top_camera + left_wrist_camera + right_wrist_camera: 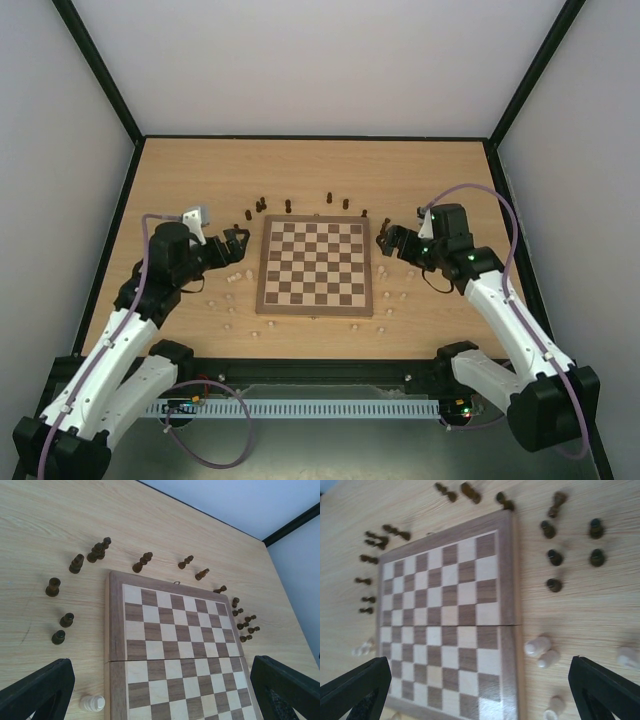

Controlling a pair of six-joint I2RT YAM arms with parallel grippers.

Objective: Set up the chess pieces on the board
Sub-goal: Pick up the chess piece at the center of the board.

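Note:
The board lies flat in the middle of the table with no pieces on its squares; it also shows as the board and the board. Dark chess pieces stand in an arc beyond its far edge and pale chess pieces are scattered along its left, right and near sides. My left gripper hovers open just left of the board. My right gripper hovers open just right of it. Neither holds anything.
Dark pieces stand left of the board in the left wrist view, and a pale piece lies by its near-left edge. Two pale pieces lie touching right of the board in the right wrist view. Black frame posts border the table.

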